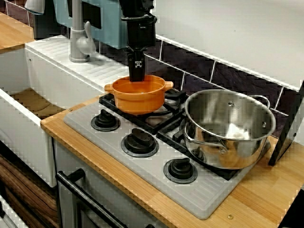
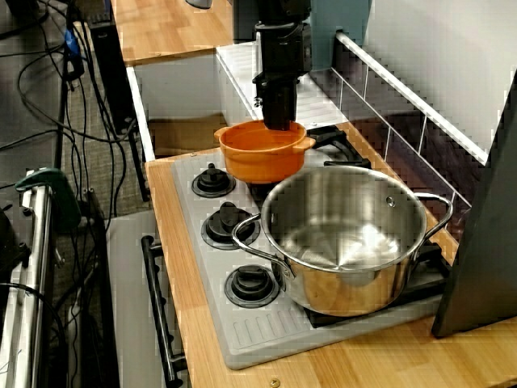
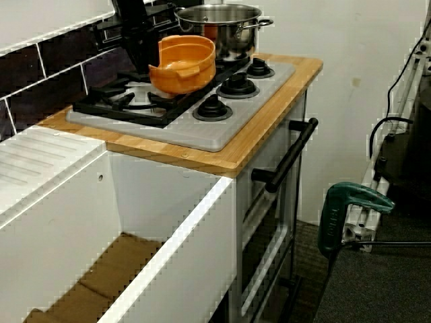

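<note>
The gripper [image 1: 137, 76] pinches the far rim of the orange pot [image 1: 140, 99], which hangs tilted just above the stove's black grate [image 1: 175, 95]. Just beside it, the steel pot [image 1: 228, 142] shows only bare metal inside.

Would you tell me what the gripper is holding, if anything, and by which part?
The gripper appears to hold the orange pot by its back rim, midway between the two side handles.
</note>
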Available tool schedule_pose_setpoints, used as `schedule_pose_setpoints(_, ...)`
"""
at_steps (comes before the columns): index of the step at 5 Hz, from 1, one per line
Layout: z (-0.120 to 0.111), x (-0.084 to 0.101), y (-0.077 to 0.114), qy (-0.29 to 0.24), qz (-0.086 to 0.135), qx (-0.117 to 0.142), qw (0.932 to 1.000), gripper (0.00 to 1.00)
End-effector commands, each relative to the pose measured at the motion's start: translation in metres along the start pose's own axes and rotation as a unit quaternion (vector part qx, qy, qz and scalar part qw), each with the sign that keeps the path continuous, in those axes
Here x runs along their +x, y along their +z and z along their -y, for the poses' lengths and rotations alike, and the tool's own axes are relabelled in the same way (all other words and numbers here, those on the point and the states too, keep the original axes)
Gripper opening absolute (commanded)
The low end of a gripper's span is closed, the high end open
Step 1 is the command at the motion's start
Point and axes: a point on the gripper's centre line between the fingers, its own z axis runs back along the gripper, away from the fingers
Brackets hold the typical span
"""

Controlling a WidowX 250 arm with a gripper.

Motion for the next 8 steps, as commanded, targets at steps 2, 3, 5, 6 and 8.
schedule_pose_setpoints(2,0.003,0.011,0.032,0.024,0.054,0.097,0.9936,0.0)
schedule_pose_setpoints(3,0.0,0.009,0.034,0.029,0.057,0.096,0.9933,0.0)
schedule_pose_setpoints(5,0.0,0.008,0.034,0.035,0.057,0.102,0.9926,0.0)
schedule_pose_setpoints(6,-0.004,0.01,0.032,0.047,0.057,0.101,0.9922,0.0)
schedule_pose_setpoints(8,-0.006,0.009,0.033,0.059,0.045,0.089,0.9933,1.0)
